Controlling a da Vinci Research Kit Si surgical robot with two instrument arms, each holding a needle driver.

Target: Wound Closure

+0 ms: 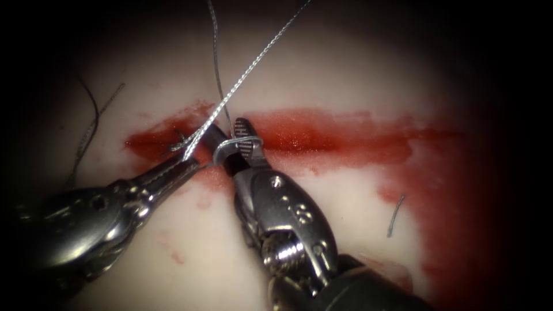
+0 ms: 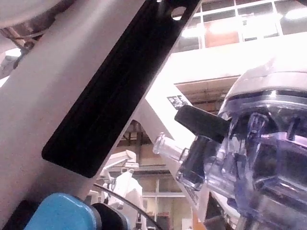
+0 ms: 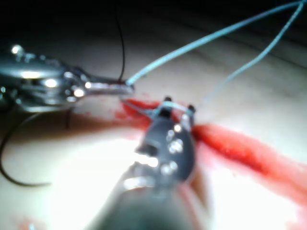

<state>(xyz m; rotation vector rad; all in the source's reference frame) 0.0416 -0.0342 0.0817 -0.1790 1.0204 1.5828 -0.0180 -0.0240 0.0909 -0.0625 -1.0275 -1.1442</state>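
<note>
Two needle drivers meet over the left part of the cut (image 1: pixel 345 135), a single horizontal gash in the tissue (image 1: pixel 357 75) that is filled and rimmed with red fluid (image 1: pixel 438 190).

The left tool (image 1: pixel 193 161) comes in from the lower left with its two jaws pressed together on the thread (image 1: pixel 253 66) just at the cut's near edge. From that grip one bright, twisted strand runs up and to the right out of the picture. The right wrist view shows the same clamp from the side: the left tool (image 3: pixel 122 87) pinching the pale strand where it leaves the tissue.

The right tool (image 1: pixel 233 144) rises from below, its two jaws standing apart over the cut (the ribbed face of one is plainly exposed). One turn of thread lies across them, and they grip nothing. A second, duller strand climbs from this spot straight up out of frame, so two strands leave the wound in all.

Loose cut ends of thread lie on the tissue: two at the far left (image 1: pixel 92 135) and one short piece (image 1: pixel 395 216) to the right, below the cut.

The needle's whereabouts cannot be told.
</note>
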